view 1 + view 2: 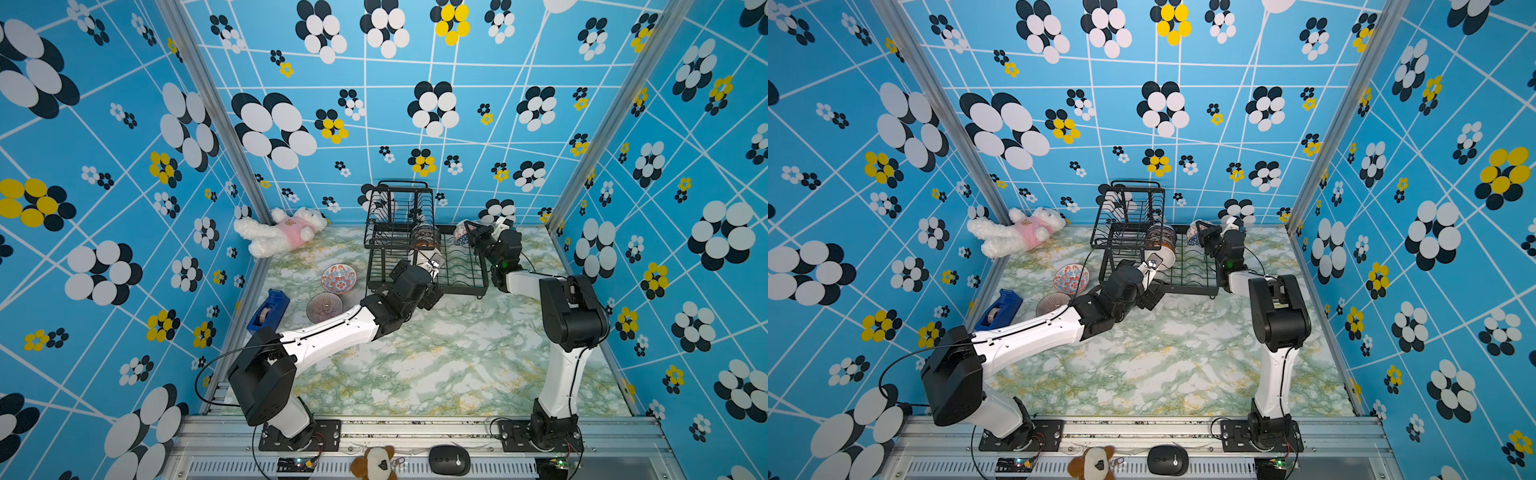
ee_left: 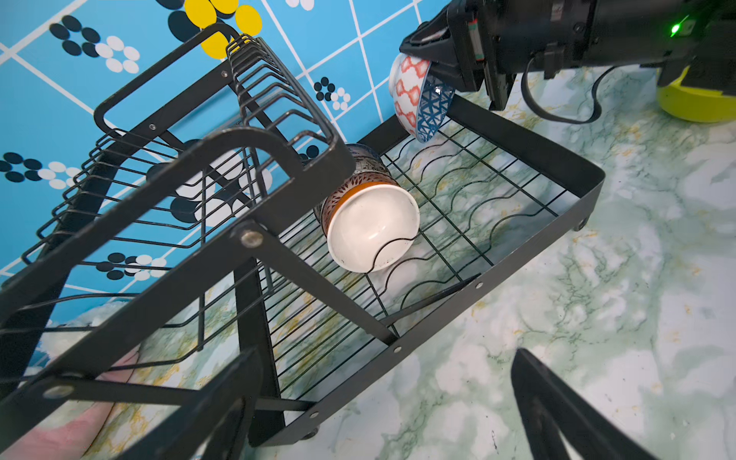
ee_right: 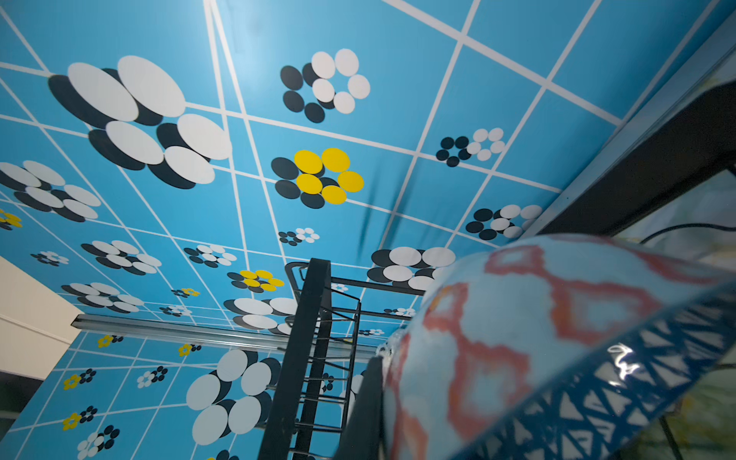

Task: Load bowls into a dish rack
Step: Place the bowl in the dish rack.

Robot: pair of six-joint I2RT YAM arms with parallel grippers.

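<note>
right claw (image 1: 469, 237) clamped on the rim of the diamond-pattern bowl (image 1: 459, 232) (red diamonds, blue lattice band). bowl is tipped on edge, just right of centre in both top views, at the right end of the dish rack (image 1: 461, 289) lower tray. left wrist view puts its lower rim right at the tray's back corner, can't tell if it touches the wire

left claw (image 2: 386, 358) wide open and empty, fingers (image 2: 557, 410) spread high over the desk (image 1: 436, 365) just in front of the rack's front rail. in a top view it sits mid-frame at the rack's near edge

already in the rack: white-faced bowl (image 2: 370, 227) on its side in the lower-tray slots, brown-orange patterned wall behind the white face. a darker patterned bowl (image 2: 366, 159) sits right behind it, partly under the upper basket (image 1: 399, 208)

on the desk, left of the rack in both top views: floral bowl (image 1: 338, 277) and ribbed bowl (image 1: 324, 307), both upright and just beside each other. lime green bowl (image 2: 693, 103) on the desk behind the right arm, mostly hidden

clutter: blue tape dispenser (image 1: 268, 309) at the desk's left edge, white plush (image 1: 282, 230) in the upper-left corner of the desk
</note>
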